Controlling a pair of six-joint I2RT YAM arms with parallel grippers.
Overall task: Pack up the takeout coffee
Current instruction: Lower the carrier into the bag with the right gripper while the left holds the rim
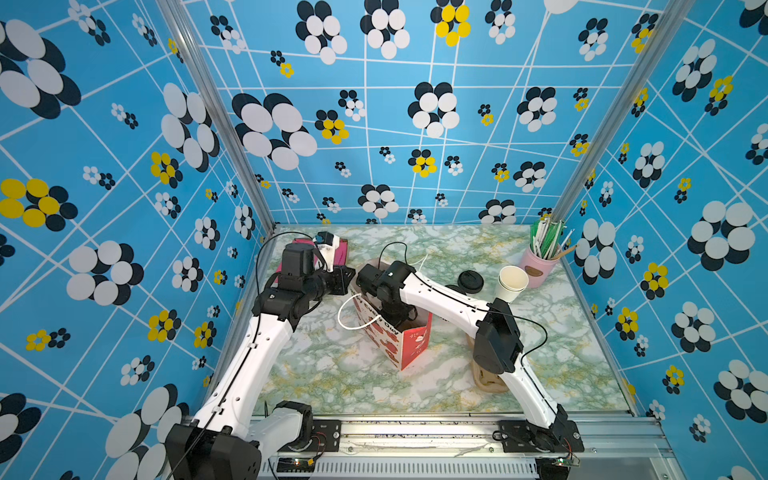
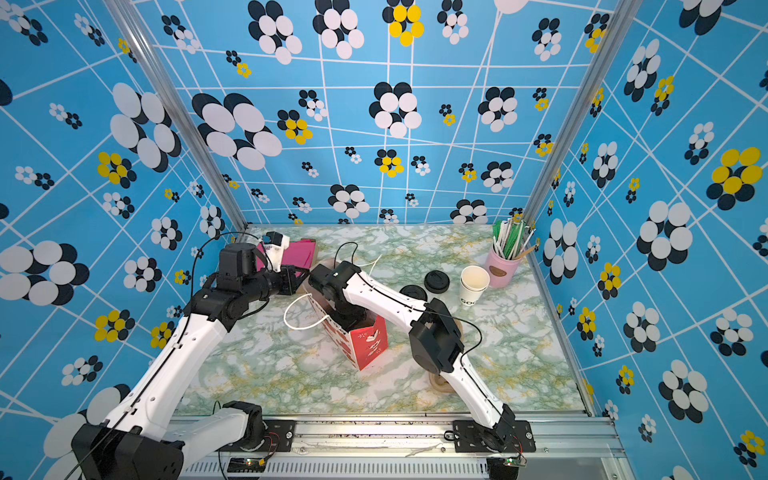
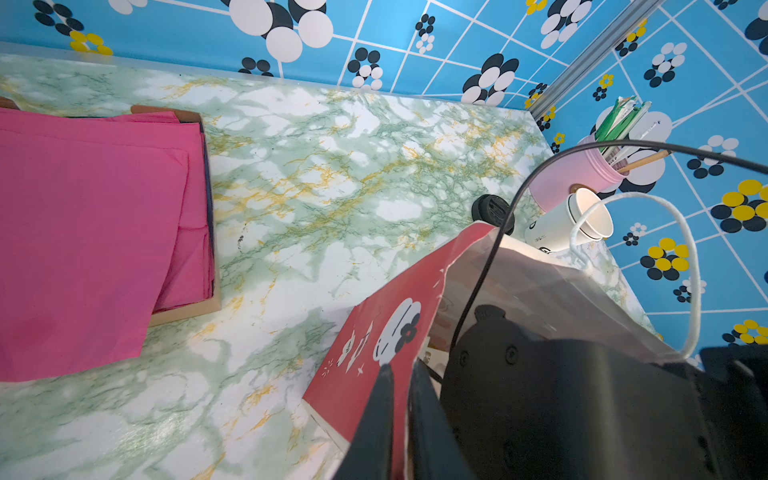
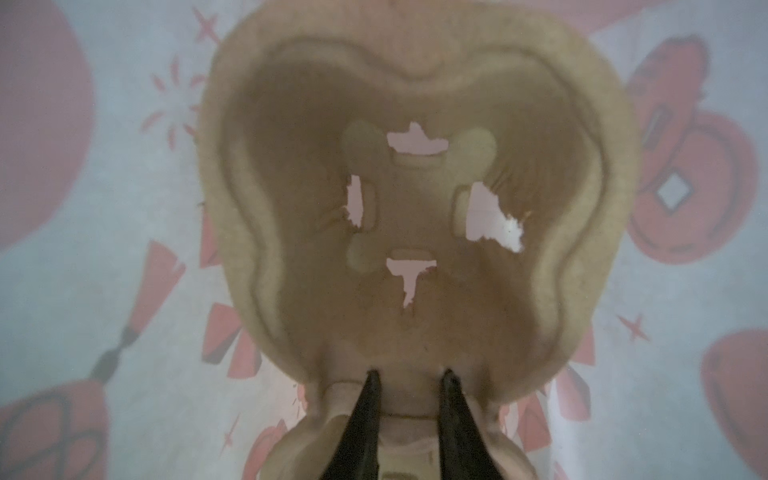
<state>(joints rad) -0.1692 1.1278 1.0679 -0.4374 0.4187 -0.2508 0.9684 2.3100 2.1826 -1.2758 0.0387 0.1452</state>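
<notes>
Standing on the counter (image 1: 332,374) behind the right arm, the takeout coffee (image 2: 413,292) showed only its black lid. It was just beside a loose lid (image 2: 436,281) and outside the paper bag (image 1: 411,345). The step in hand appeared to be seating the cup carrier (image 4: 415,332) inside the bag. The right gripper (image 4: 410,374) jaws grasped the carrier's centre ridge, and the left gripper (image 3: 401,370) jaws pinched the bag rim. The next move likely called for releasing the carrier, withdrawing, then fetching the coffee.

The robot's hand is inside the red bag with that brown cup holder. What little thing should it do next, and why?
Probably lower the right gripper a touch, then let go of the pulp cup carrier. Its jaws grip the carrier's middle inside the red paper bag, while the left gripper holds the bag's edge. Whether the carrier already rests on the bottom is unclear.
</notes>
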